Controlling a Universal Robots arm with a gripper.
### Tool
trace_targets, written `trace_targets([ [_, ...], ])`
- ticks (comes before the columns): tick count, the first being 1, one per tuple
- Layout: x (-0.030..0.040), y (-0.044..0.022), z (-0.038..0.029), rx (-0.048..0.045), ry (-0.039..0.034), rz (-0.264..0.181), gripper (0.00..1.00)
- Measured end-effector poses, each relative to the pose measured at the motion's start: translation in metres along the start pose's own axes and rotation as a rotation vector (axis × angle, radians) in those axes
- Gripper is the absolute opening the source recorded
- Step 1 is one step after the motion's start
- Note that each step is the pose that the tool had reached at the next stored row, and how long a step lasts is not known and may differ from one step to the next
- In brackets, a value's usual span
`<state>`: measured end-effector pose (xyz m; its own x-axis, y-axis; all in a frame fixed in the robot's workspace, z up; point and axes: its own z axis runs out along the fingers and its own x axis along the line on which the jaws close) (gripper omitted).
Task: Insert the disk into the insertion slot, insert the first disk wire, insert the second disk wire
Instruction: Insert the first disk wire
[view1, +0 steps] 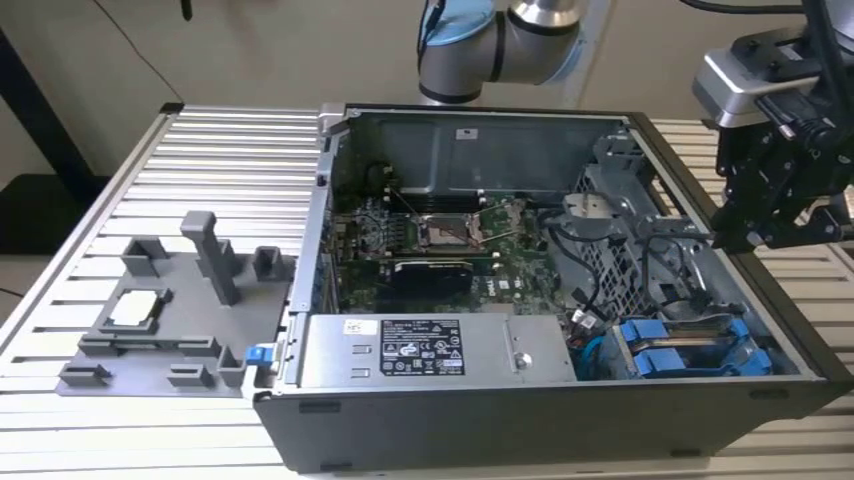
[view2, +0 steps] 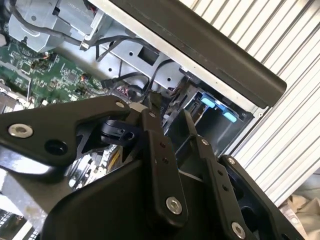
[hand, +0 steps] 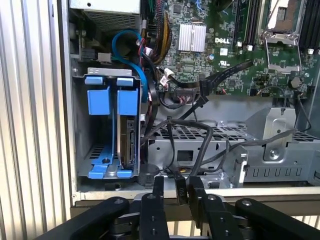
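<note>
Disk (hand: 129, 141) in its blue carrier looks already seated in the insertion slot (hand: 80, 130), beside a 2nd blue frame (hand: 98, 102). Gripper (hand: 176, 185) hovers over the case (view1: 561, 425) edge, apart from the disk, fingers (hand: 159, 200) nearly closed on a small black wire plug (hand: 180, 192), so prob. the 1st-wire step is in hand. Next move needs the plug lined up w/ the disk's exposed connector end, clear of the loose cables (hand: 200, 145).

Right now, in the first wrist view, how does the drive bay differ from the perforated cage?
The drive bay holds blue carriers; the perforated cage shows none. The cage's face is punched with holes and crossed by black cables; the bay's outer wall is plain. Both are grey sheet metal.
</note>
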<state>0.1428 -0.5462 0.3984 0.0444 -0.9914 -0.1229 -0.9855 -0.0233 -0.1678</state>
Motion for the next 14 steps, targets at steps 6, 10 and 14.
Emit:
trace_targets([
  [6,-0.0003,0.0,0.0001,0.0,0.0,0.0,0.29],
  [10,-0.0006,-0.0001,0.0001,0.0,0.0,0.0,0.19],
  [14,-0.0007,-0.0001,0.0003,-0.0001,0.0007,0.0,0.19],
])
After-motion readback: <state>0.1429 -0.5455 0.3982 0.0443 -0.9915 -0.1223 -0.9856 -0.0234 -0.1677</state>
